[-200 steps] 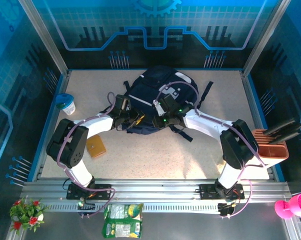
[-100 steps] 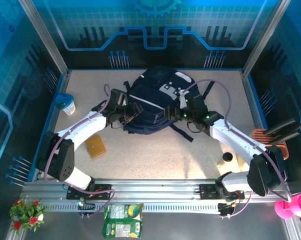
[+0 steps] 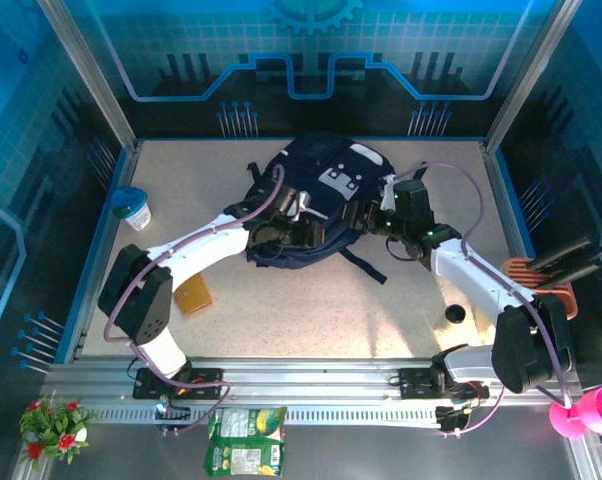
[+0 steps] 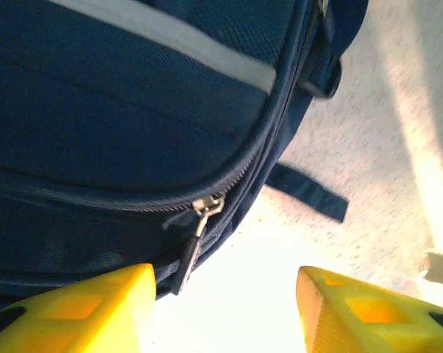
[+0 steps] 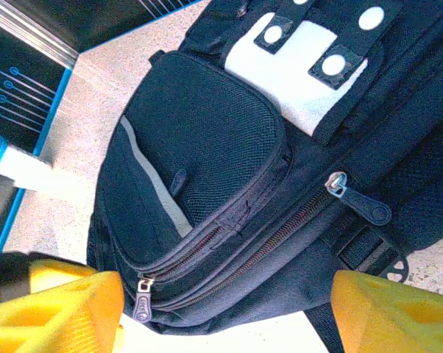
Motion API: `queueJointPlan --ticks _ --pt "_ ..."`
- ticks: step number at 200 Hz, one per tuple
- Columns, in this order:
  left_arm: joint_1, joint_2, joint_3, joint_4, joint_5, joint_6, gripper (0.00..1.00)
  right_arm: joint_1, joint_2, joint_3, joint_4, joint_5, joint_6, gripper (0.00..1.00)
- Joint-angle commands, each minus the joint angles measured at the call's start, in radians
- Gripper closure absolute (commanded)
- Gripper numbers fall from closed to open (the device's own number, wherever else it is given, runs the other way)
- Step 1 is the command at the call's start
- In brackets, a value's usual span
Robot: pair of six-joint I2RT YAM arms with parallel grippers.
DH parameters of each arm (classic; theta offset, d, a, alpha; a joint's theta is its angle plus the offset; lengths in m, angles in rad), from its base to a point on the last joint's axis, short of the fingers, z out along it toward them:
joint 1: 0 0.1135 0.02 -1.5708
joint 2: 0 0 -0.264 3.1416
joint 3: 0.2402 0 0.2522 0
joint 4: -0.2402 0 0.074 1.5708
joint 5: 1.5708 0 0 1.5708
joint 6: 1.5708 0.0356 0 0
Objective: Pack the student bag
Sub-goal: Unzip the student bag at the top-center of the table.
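The student bag (image 3: 321, 190), a dark navy backpack with a white patch, lies flat at the back middle of the table. My left gripper (image 3: 293, 228) hovers at its near edge, jaws open. In the left wrist view the yellow fingertips (image 4: 96, 309) stand apart over bare table, with a zipper pull (image 4: 196, 235) hanging just beside the left one and the bag (image 4: 118, 110) above. My right gripper (image 3: 366, 215) is at the bag's right side, wide open. In the right wrist view the bag (image 5: 207, 147) lies past that gripper (image 5: 225, 316), its zippers closed, with pulls (image 5: 143, 305) near each finger.
A white cup with a blue lid (image 3: 133, 208) stands at the left edge. A brown wallet (image 3: 193, 296) lies near the left arm. A small black object (image 3: 454, 314) sits by the right arm, and an orange rack (image 3: 541, 290) at the far right.
The left gripper slid right along the bag's near edge. The right gripper left the bag's middle, moved to its right side and opened wide.
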Motion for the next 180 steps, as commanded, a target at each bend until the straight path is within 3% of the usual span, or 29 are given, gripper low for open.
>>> queueJointPlan --ticks 1,60,84,115,135,180 --pt "-0.026 0.033 0.062 -0.077 -0.083 0.099 0.49 -0.021 -0.006 -0.026 0.043 -0.037 0.039 0.25" --pt "-0.032 0.092 0.102 -0.071 -0.117 0.108 0.62 -0.029 0.003 -0.036 0.052 -0.055 0.054 0.26" --pt "-0.032 0.104 0.113 -0.066 -0.129 0.110 0.73 -0.031 0.012 -0.035 0.059 -0.073 0.089 0.29" --pt "-0.032 0.096 0.104 -0.054 -0.127 0.116 0.91 -0.035 0.042 0.057 -0.116 -0.099 0.309 0.37" --pt "-0.032 0.081 0.086 -0.033 -0.120 0.116 0.99 -0.033 0.060 0.076 -0.126 -0.148 0.437 0.42" --pt "-0.032 0.069 0.075 -0.006 -0.091 0.112 1.00 0.011 0.152 0.095 -0.003 -0.182 0.565 0.47"
